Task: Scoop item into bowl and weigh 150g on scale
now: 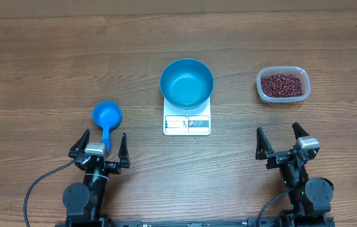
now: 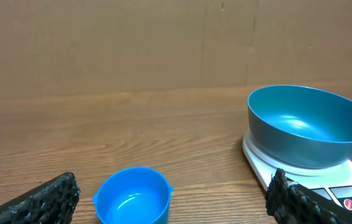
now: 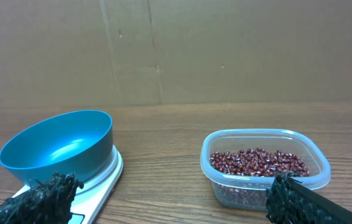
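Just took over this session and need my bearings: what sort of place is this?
Probably a lab test bench, not a kitchen: a wood-grain table, a plain brown board backdrop, and a staged weighing kit of blue bowl on white scale, tub of beans and scoop.

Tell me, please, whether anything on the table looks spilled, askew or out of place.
Nothing stands out. The beans all sit inside the clear tub, none spilled on the table. The blue bowl stands upright and empty on the scale, and the empty scoop rests open side up.
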